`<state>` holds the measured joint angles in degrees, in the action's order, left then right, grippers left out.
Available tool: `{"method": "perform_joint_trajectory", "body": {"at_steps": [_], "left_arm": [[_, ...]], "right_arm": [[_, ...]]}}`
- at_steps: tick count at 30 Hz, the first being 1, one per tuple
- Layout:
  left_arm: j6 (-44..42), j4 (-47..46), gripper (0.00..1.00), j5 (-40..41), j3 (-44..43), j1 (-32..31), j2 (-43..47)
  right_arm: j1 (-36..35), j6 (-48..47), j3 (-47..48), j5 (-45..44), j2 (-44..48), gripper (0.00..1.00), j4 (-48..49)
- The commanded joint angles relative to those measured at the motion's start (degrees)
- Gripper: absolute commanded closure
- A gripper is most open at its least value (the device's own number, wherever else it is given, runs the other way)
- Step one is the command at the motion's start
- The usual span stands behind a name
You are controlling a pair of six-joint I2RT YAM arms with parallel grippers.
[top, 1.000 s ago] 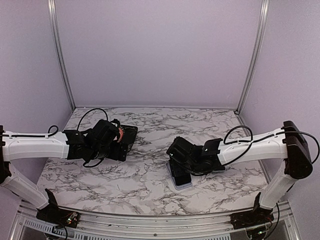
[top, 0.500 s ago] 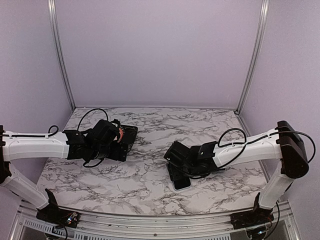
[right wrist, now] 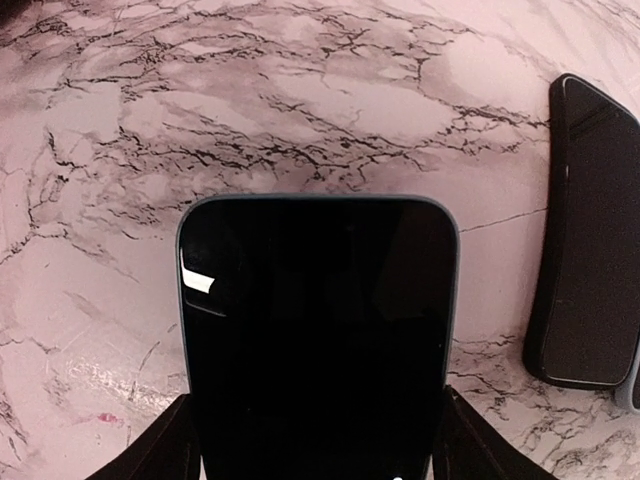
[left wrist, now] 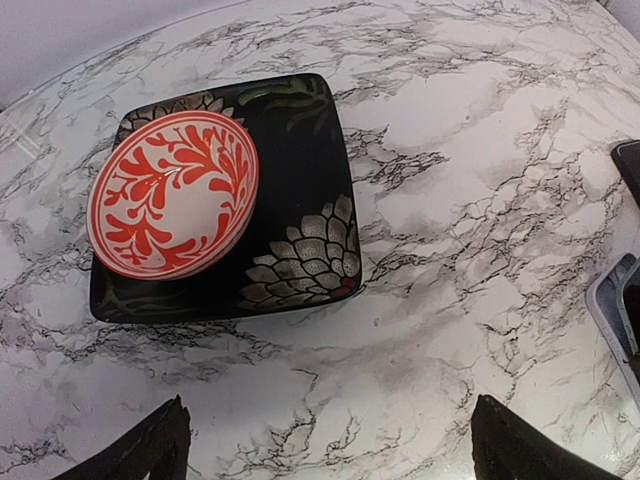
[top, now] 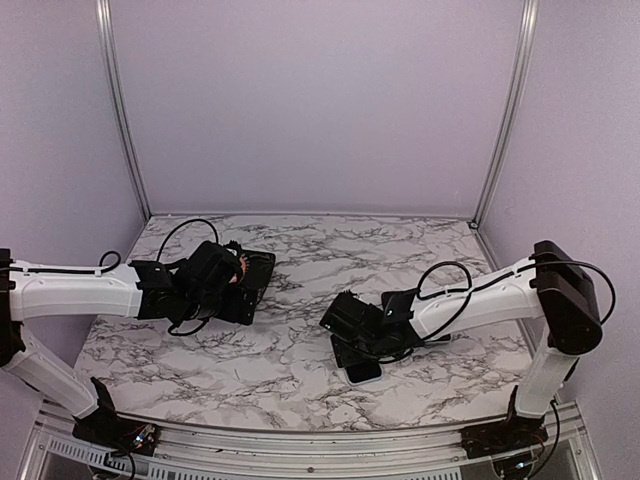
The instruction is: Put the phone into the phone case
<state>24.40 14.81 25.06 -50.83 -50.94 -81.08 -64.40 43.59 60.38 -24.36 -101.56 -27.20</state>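
Marble-patterned white counter [top: 290, 375] and plain lilac walls frame the work. At the bottom of the right wrist view, the right fingers [right wrist: 150, 455] press one against each long side of a flat phone with a black glass face and a blue-grey rim [right wrist: 318, 350]. They pinch its near end while the rest reaches up the frame over the marble; whether its far end rests on the counter I cannot tell. Just beside it, at the right edge of that frame and parted from it by a strip of bare marble, a glossy black rectangular object lies flat on the counter. Further out, the left fingers [left wrist: 150, 450] are spread wide around nothing, over bare marble below a black square plate with silver flowers [left wrist: 300, 150] that carries a red-and-white patterned round dish [left wrist: 172, 195]. So the phone is gripped but not yet in the case: it is already at the light grey case and being lowered in, which leaves little of the job.
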Motion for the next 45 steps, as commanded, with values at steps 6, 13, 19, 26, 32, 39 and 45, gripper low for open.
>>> {"method": "perform_joint_trajectory", "body": {"at_steps": [6,13,19,26,32,39,45], "left_arm": [[-0.4,0.1,0.01,0.4,-0.8,0.3,-0.9],[-0.8,0.1,0.01,0.6,-0.6,0.3,-1.1],[-0.6,0.1,0.01,0.3,-0.8,0.3,-1.2],[-0.8,0.1,0.01,0.3,-0.8,0.3,-1.0],[-1.2,0.1,0.01,0.2,-1.1,0.3,-1.1],[-1.3,0.1,0.01,0.3,-1.0,0.3,-0.9],[-1.2,0.1,0.01,0.3,-1.0,0.3,-0.8]], "right_arm": [[-0.7,1.5,4.3,4.0,-3.1,0.02,-7.7],[0.2,-1.4,9.3,6.5,-2.6,0.01,-12.8],[2.3,-2.9,7.7,13.9,-3.4,0.01,-13.0],[2.4,-2.7,6.8,15.7,-4.7,0.01,-13.4],[2.4,-2.5,5.7,16.2,-4.7,0.03,-14.0],[2.4,-3.4,5.4,16.5,-5.8,0.15,-15.0],[2.4,-4.0,6.9,16.0,-6.0,0.38,-14.6]]}}
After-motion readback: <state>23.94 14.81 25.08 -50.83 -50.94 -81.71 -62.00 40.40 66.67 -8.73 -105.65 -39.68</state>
